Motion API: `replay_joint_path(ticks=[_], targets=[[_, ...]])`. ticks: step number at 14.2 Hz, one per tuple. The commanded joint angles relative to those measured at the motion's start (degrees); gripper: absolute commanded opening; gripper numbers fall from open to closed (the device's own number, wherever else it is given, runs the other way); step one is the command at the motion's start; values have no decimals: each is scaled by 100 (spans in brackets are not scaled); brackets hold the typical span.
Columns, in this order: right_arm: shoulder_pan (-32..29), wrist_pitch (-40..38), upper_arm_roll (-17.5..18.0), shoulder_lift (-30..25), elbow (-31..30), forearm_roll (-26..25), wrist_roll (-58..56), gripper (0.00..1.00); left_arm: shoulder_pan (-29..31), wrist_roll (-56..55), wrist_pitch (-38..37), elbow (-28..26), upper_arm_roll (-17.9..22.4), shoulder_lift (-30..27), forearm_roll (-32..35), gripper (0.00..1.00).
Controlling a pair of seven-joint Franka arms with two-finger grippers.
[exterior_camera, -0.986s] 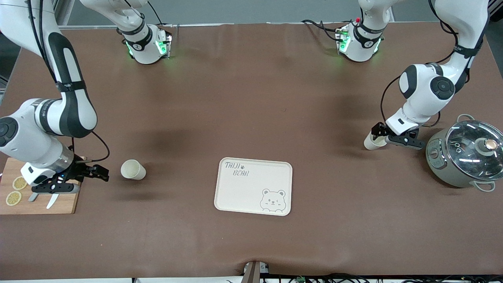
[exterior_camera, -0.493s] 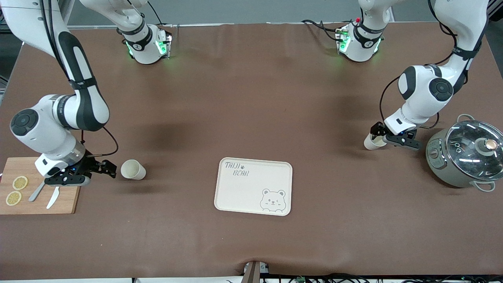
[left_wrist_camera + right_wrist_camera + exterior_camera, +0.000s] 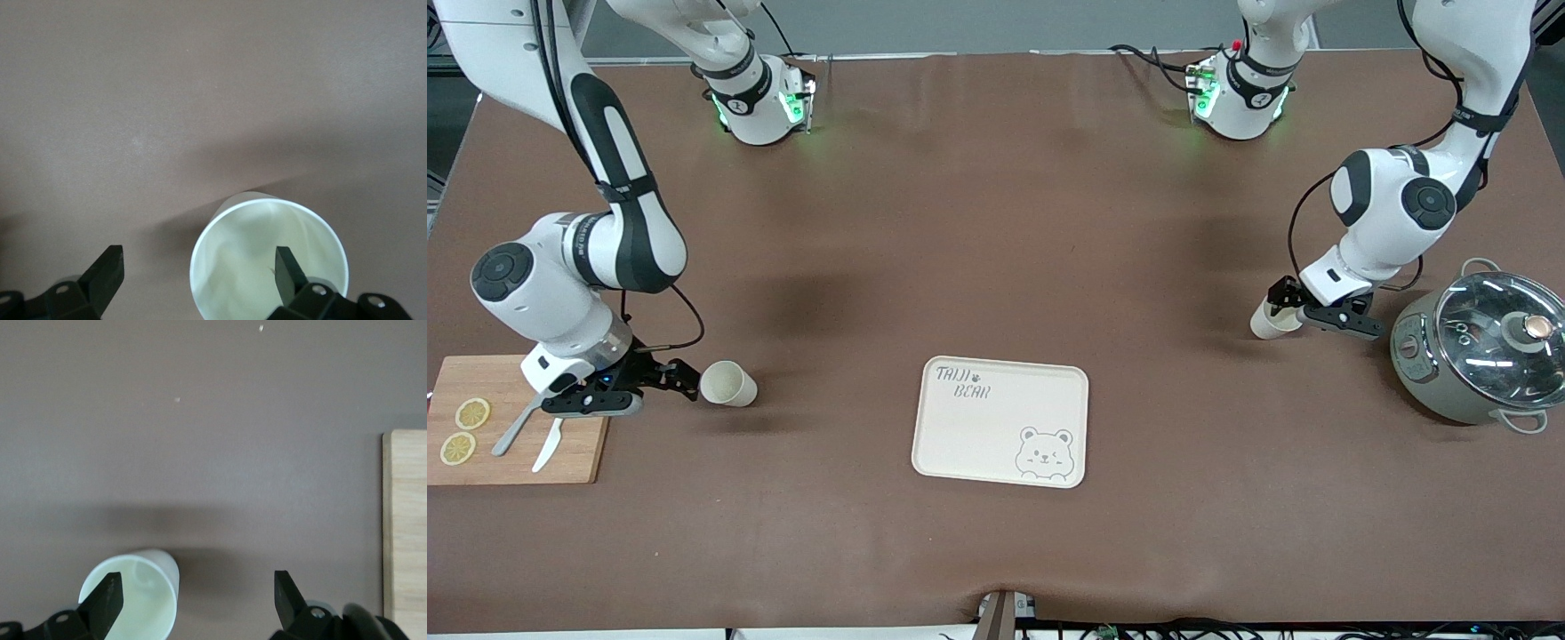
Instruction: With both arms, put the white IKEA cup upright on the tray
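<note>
Broad table under a matte brown covering [image 3: 996,222], soft shadow patches across it, evenly lit from above; pale grey strip of wall or floor [image 3: 996,27] along its top edge, dark cables [image 3: 1227,629] trailing below the near edge.

- Front view: even, diffuse overhead light, moderately bright; the brown table [image 3: 996,267] reads cleanly, no blown-out areas.
- Shadows soft-edged: broad dark patch on the table farther from the camera than the tray [image 3: 1000,421], toward the right arm's end; fainter one near the pot [image 3: 1476,347].
- Glare: white streak reflections on the pot's glass lid [image 3: 1507,327].
- Green LED glow at both arm bases doesn't tint the table next to them.
- Front view sharp throughout; no obvious edge distortion.
- Left wrist view: dimmer, flat; the cup [image 3: 267,257] casts a soft diagonal shadow; finger [image 3: 103,277] slightly soft.
- Right wrist view: similar dim tone, wide soft shadow band above the second cup [image 3: 133,593].
</note>
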Motion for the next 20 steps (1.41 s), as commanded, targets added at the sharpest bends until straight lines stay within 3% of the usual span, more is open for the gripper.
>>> replay_joint_path(ticks=[1,2,3,4,8,12,16,20], targets=[[-114,-1260,-15,-268,373,-11,-184,100,159,98,169,16,-22,133,197,100],[-140,-1439,-15,-233,541,-20,-184,100,186,90,196,8,-23,133,224,100],[-141,-1441,-15,-197,586,-11,-175,100,194,2,239,-27,-23,116,233,30],[-141,-1432,-15,-197,595,-20,-175,100,255,28,266,-36,-14,124,233,0],[-114,-1467,-23,-258,691,-29,-184,100,388,-7,284,-1,-31,177,242,0],[-62,-1879,3,-434,1191,-301,-192,100,292,-436,275,165,-93,186,233,0],[228,-2311,12,-434,1615,-310,-184,100,-252,-1577,161,446,-172,151,224,0],[395,-2320,21,-400,1553,-301,-263,100,-1191,-3097,-1180,1314,-172,142,242,0]])
